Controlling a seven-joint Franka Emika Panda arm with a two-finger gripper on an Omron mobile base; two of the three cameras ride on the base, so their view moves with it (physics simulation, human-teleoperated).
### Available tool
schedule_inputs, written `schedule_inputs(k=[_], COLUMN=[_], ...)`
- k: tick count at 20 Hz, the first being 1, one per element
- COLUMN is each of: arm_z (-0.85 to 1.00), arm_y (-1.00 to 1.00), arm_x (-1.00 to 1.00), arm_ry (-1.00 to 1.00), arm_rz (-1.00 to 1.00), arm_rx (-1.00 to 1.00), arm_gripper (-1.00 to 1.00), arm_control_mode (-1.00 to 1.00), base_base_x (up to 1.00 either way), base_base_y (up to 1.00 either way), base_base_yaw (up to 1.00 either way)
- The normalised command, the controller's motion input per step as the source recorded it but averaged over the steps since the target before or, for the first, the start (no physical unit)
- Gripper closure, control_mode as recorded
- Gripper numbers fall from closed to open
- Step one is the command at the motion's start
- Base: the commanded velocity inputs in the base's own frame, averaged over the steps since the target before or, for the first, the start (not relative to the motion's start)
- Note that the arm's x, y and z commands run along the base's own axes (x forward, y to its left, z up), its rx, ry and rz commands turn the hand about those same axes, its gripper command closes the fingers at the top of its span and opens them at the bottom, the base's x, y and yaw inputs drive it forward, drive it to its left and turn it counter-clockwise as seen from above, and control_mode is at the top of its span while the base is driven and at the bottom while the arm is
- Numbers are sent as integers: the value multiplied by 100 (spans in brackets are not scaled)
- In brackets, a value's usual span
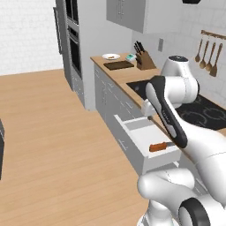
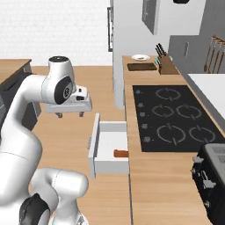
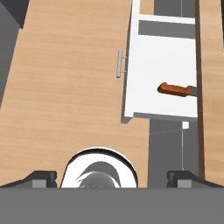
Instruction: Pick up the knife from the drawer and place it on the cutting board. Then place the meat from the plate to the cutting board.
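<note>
Hovering above the floor just outside the pulled-out drawer (image 2: 107, 147), your tool (image 2: 70, 113) has its jaws spread wide with nothing between them. You can see the knife (image 3: 175, 90) lying flat inside the drawer, blade end under the table (image 2: 132, 176) edge. At the table's far end, the board (image 1: 118, 65) sits beside the plate (image 1: 111, 56).

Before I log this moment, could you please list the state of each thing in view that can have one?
Wide white drawer with grey front: pulled open.
Small knife with orange-brown handle: lying flat inside the drawer, untouched.
Two-finger gripper: open, empty, out over the floor beside the drawer.
Dark brown wooden cutting board: on the counter, nothing on it.
Round white plate: behind the board; contents too small to tell.
</note>
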Motion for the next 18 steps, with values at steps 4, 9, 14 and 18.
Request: schedule_inputs(k=[4, 9, 14, 18], arm_z=[-46, -95, -89, -92], arm_y=[20, 39, 2, -20], arm_x=[18, 59, 60, 49], arm_ry=[8, 23, 12, 4], arm_rz=[0, 0, -1, -6], arm_rx=[-11, -23, -3, 9], arm_gripper=[-100, -100, -100, -100], arm_control_mode=[-100, -100, -100, -100], base_base_x=[0, 0, 0, 0], base_base_y=[0, 0, 0, 0], base_base_yaw=[0, 0, 0, 0])
